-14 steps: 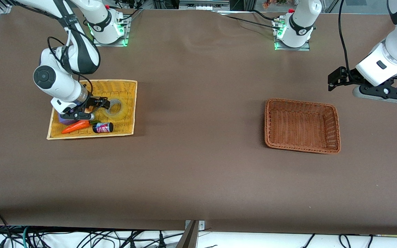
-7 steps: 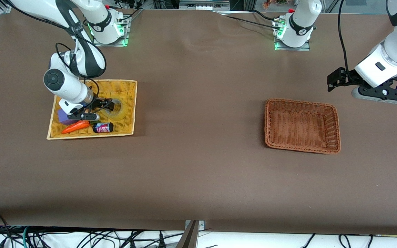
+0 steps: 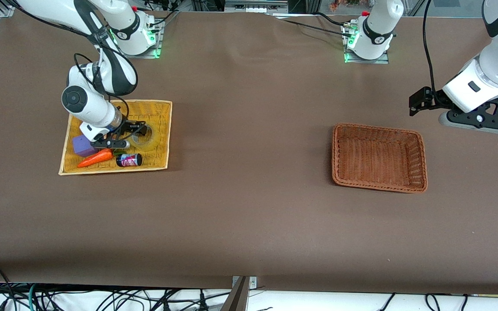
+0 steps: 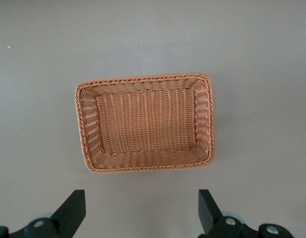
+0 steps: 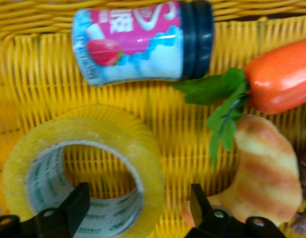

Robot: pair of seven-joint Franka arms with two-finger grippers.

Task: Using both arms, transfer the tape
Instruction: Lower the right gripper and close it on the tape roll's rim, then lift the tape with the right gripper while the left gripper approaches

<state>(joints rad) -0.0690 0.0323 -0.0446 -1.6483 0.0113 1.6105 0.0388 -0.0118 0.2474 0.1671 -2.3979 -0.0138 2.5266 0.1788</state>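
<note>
The tape (image 3: 148, 136), a yellowish clear roll with a grey-white core, lies flat in the yellow wicker tray (image 3: 159, 108) at the right arm's end of the table. My right gripper (image 3: 134, 134) is low over the tray and open. In the right wrist view its jaws (image 5: 135, 210) straddle the wall of the tape (image 5: 88, 148): one finger is in the roll's hole and the other is outside it. My left gripper (image 3: 476, 122) waits open and empty in the air, over bare table beside the brown basket (image 3: 378, 129). It also shows in the left wrist view (image 4: 141, 218).
In the yellow tray lie a carrot toy (image 3: 95, 158), a small pink-labelled bottle (image 3: 129, 160), a purple block (image 3: 82, 145) and a striped croissant toy (image 5: 262, 163) close to the outer finger. The brown basket (image 4: 143, 78) holds nothing.
My right gripper has moved down to the tape and now straddles its wall. The left arm has shifted slightly.
</note>
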